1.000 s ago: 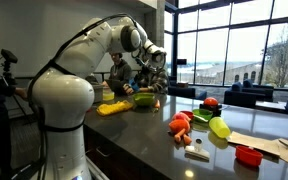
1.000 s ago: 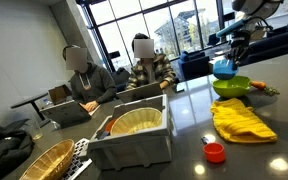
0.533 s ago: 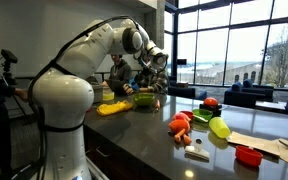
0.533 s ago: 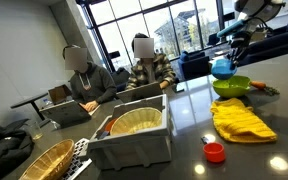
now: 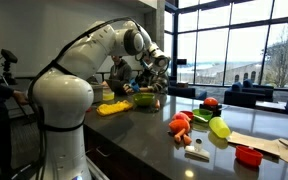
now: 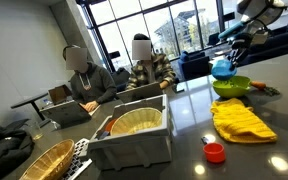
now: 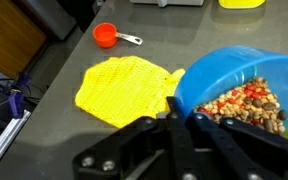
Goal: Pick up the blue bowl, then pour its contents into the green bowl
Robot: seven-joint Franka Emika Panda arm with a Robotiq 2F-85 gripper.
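In the wrist view my gripper is shut on the near rim of the blue bowl, which is filled with brown, red and pale beans. In an exterior view the blue bowl hangs just above the green bowl, slightly to its left, with the gripper on its rim from above. The green bowl rests on the dark counter below the gripper.
A yellow cloth lies in front of the green bowl, with a small red scoop nearer. A white bin and wicker basket stand to the left. Red toys, a lime object and a red bowl sit further along.
The arm has crept slightly, and the blue bowl has stayed held over the green bowl at nearly the same place.
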